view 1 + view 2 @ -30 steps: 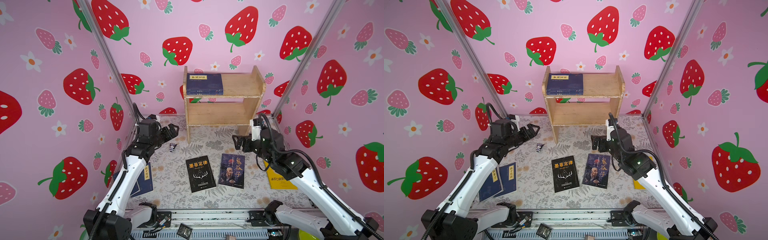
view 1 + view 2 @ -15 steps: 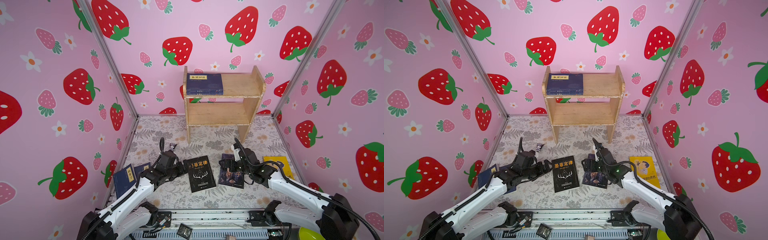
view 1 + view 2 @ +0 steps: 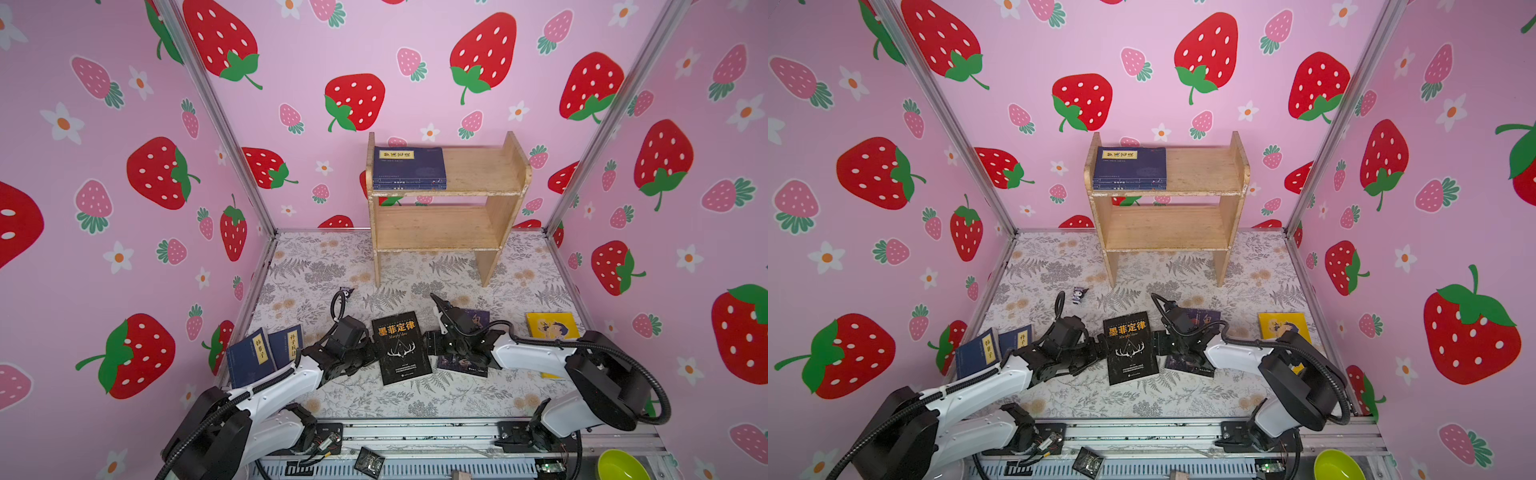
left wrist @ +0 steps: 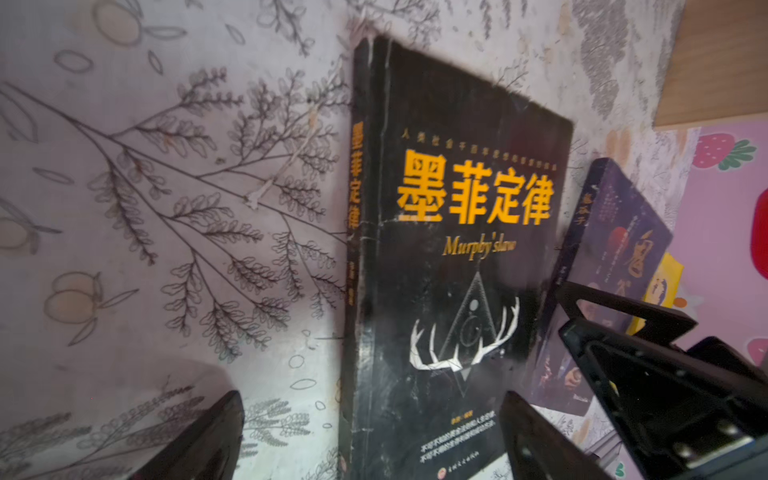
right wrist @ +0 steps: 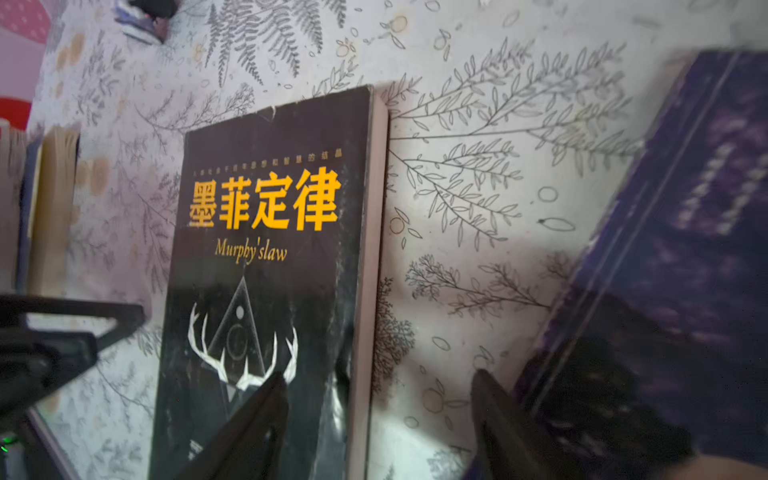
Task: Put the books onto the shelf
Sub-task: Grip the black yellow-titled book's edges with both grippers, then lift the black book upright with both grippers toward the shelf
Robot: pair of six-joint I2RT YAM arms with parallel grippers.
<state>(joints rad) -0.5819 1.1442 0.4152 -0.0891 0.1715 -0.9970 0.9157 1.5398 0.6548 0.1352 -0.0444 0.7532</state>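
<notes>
A: Both arms are dropping fast. A second ago they were up by the shelf (image 3: 478,170), and now they're lying low on the mat (image 3: 332,266) either side of the black book (image 3: 401,347).

B: In both top views the left gripper (image 3: 372,353) is sitting at that book's left edge and the right gripper (image 3: 430,345) at its right edge, facing each other across the cover.

A: The right arm is lying over the purple book (image 3: 461,365), and the yellow book (image 3: 550,326) is lying on the mat farther right.

B: Two navy books (image 3: 266,351) are lying by the left wall, and the shelved books are lying flat at the left end of the top tier.

A: Going to the left wrist view, the left gripper's fingers (image 4: 199,440) are standing wide apart, one over the mat and one over the black cover, straddling the spine. They're gripping nothing.

B: The black book is lying flat there, with the purple book just beside it.

A: In the right wrist view, the right gripper's fingers (image 5: 249,428) are standing apart too. One is hanging over the antlers, the other over the mat beside the purple book, with the page edge between them.

B: Nothing is being pinched. I can't tell whether that finger is touching the cover.
</notes>
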